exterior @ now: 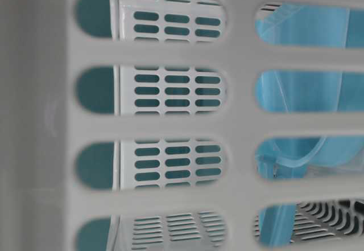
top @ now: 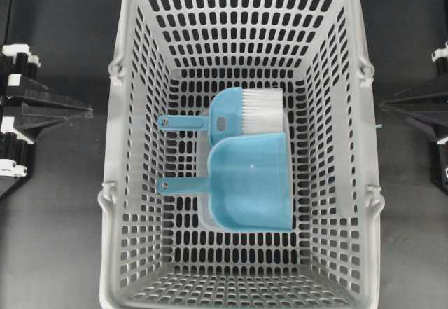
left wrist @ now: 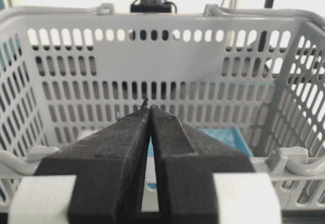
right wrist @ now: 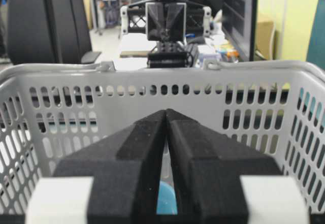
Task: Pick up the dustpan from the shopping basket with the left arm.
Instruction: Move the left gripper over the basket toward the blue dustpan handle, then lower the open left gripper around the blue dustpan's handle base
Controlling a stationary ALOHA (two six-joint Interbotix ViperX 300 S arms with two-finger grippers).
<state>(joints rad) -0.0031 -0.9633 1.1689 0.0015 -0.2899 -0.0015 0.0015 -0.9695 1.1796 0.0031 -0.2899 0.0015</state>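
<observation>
The light blue dustpan [top: 248, 181] lies flat on a pale, see-through item on the floor of the grey shopping basket [top: 133, 183], its thin handle [top: 182, 185] pointing left. A corner of it shows in the left wrist view [left wrist: 223, 138] and through the slots in the table-level view [exterior: 307, 97]. My left gripper [top: 87, 113] is shut and empty, outside the basket's left wall; in its wrist view the tips [left wrist: 149, 106] touch. My right gripper [top: 383, 104] is shut and empty outside the right wall, with its tips [right wrist: 166, 111] together.
A blue hand brush [top: 231, 111] with white bristles [top: 262, 109] lies just behind the dustpan, its handle also pointing left. The basket's tall slotted walls [left wrist: 152, 82] stand between both grippers and the things inside.
</observation>
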